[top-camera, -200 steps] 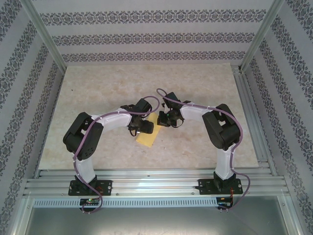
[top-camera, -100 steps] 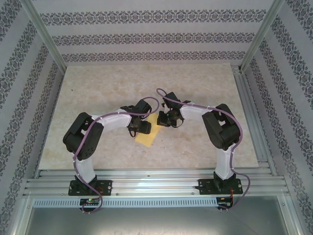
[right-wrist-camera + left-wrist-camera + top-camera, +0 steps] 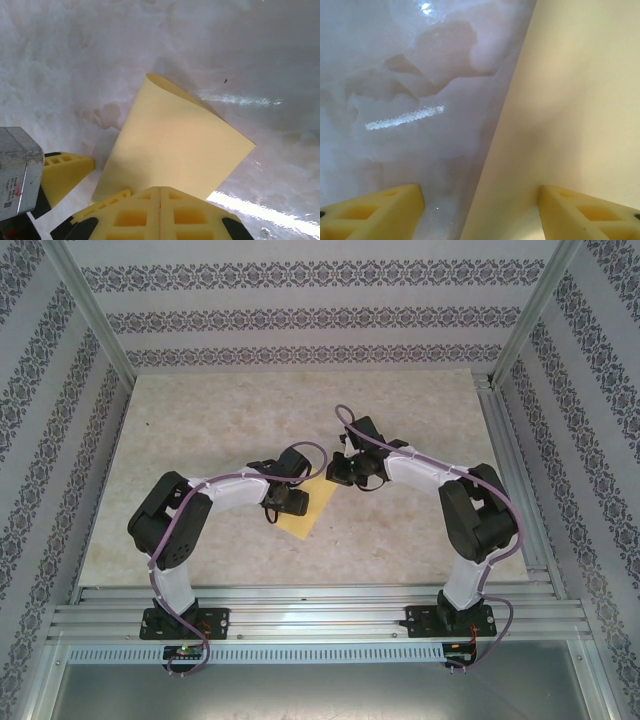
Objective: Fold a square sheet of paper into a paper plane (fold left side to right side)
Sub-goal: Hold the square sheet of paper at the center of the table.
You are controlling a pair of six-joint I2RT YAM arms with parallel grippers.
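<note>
Both my arms (image 3: 175,530) are bolted to the rail (image 3: 320,625) at the near edge and bend inward, elbows out.

Left tool (image 3: 480,200): released, jaws wide apart, low over the surface (image 3: 200,420). On the left wrist cam, one finger (image 3: 375,210) is over bare marble and the other is over the square sheet of paper (image 3: 570,100). The sheet's edge runs diagonally up between them. Can't tell if that second finger actually touches the paper.

The sheet is about midway between the left and right edges of the surface and closer to the near edge than the far one. It lies tilted, corner-on to the near edge. Left tool is at its left side, right tool at its far right corner.

Right tool (image 3: 160,195): clenched, both pads pressed flat together, holding nothing, raised above the sheet. Below it the paper lies on the surface. The corner farthest from my right wrist cam is curled over, with a shadow on the marble under it. My left tool's finger shows just beside the sheet's other side there.

Beyond that is pale marble to the far edge, then patterned walls (image 3: 300,315).
</note>
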